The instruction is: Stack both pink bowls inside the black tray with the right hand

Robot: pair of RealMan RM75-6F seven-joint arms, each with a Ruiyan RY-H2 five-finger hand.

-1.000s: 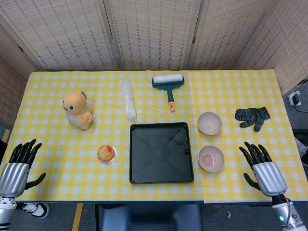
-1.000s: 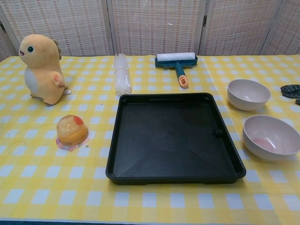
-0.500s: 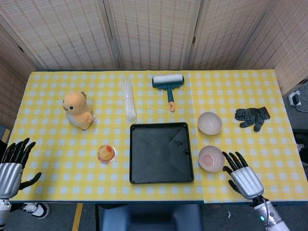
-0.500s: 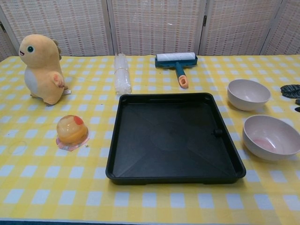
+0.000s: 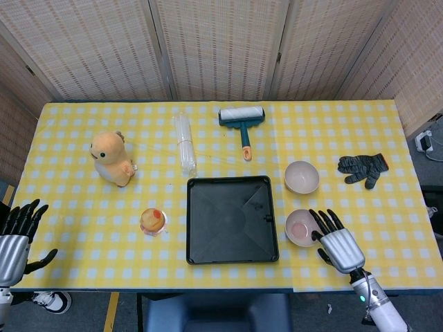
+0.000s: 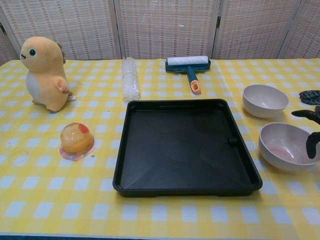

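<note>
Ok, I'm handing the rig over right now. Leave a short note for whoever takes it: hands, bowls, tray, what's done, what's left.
Right hand: open, fingers spread at the right rim of the near pink bowl, holding nothing.
Left hand: open, idle at the table's near left corner.
Far pink bowl: on the cloth, right of the black tray.
Tray holds nothing.
Done: none stacked.
Left: grasp the near bowl, set it in the tray, then nest the far bowl inside it.
</note>
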